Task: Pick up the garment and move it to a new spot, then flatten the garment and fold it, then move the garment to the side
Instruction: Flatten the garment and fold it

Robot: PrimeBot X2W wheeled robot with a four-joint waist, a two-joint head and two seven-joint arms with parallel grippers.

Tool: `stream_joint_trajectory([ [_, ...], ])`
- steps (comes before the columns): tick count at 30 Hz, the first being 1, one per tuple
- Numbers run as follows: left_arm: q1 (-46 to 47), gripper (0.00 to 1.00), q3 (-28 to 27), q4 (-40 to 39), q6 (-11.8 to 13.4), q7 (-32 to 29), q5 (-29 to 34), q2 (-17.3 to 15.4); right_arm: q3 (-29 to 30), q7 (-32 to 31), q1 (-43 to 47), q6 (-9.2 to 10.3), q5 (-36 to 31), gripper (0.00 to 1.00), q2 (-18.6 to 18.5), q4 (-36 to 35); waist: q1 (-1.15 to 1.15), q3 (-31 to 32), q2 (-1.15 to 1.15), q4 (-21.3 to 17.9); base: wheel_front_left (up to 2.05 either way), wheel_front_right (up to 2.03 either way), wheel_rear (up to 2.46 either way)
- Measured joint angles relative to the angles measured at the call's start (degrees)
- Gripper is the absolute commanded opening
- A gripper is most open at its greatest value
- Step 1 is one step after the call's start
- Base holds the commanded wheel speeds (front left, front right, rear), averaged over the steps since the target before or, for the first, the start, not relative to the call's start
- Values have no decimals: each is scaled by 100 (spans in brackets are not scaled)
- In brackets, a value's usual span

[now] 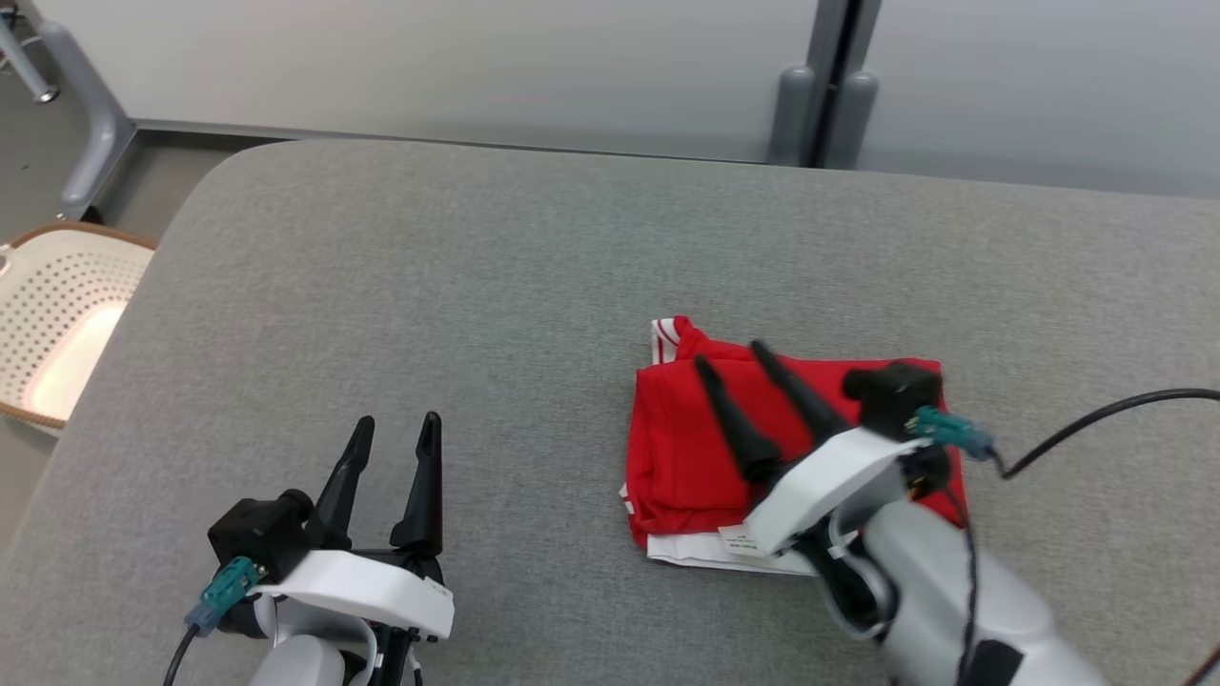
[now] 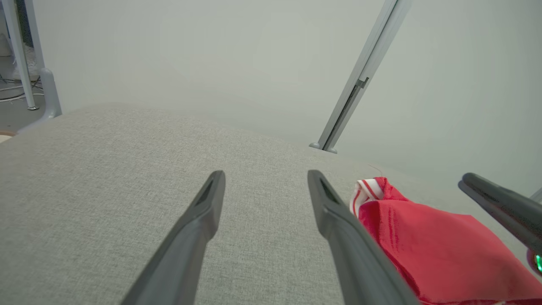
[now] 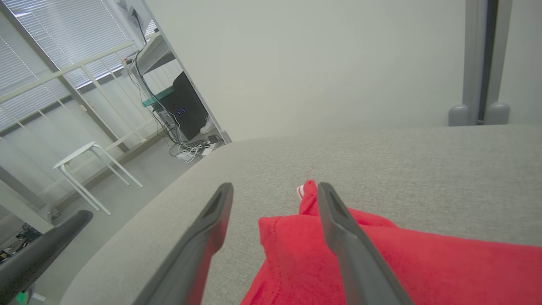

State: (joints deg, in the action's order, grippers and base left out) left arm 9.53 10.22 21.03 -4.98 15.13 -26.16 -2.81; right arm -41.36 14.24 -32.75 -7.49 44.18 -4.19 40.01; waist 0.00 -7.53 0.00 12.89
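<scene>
The garment (image 1: 686, 448) is coloured bright red. Its cuff (image 1: 667, 341) is banded in red and white stripes, a white layer is exposed along one edge, and the label (image 1: 745, 541) is white with dark print. The table surface (image 1: 477, 267) is covered in a light grey, finely woven textile. The left gripper (image 1: 398, 419) and right gripper (image 1: 730, 353) are finished with black fingers, white housings and teal connectors (image 1: 221, 583). The basket (image 1: 57, 286) is coloured cream, patterned with regular round perforations and trimmed with a brown rim. The wall panels (image 1: 477, 67) are rendered pale grey. The stool (image 3: 80, 153) is coloured white.
</scene>
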Motion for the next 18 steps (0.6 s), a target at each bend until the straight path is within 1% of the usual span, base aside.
stream_joint_trajectory([
  [2, -1, 100, -22, -99, -1, 0, 0, -2, 190, 43, -70, 0, -360, 100, -226, 35, 0, 28, 0, -95, 0, 0, 0],
  [3, -2, 100, -33, -153, 0, 1, 1, -1, 321, 47, -105, 0, -679, 100, -390, 64, 0, 43, 0, -144, 0, 0, 0],
  [5, -7, 100, -76, -233, 0, 0, 29, 1, 772, 65, -128, 1, -1230, 100, -633, -123, 0, 69, 0, -242, 0, 0, 0],
  [6, -9, 100, -110, -267, 2, 0, 40, 0, 1046, 71, -109, 1, -1404, 100, -679, -294, 0, 80, 0, -294, 0, 0, 0],
  [12, -10, 100, -225, -470, 51, 0, 102, 4, 2263, 82, 675, 0, -2655, 100, -890, -1332, 0, 138, 0, -551, 0, 0, 0],
  [15, -24, 100, -265, -557, 59, 0, 144, -1, 2626, 86, 1124, 0, -3022, 100, -844, -1770, 0, 170, 0, -645, 0, 0, 0],
  [18, -70, 100, -278, -644, 60, 0, 226, 1, 2973, 86, 1533, -1, -3200, 100, -749, -2098, 0, 192, 0, -720, 0, 0, 0],
])
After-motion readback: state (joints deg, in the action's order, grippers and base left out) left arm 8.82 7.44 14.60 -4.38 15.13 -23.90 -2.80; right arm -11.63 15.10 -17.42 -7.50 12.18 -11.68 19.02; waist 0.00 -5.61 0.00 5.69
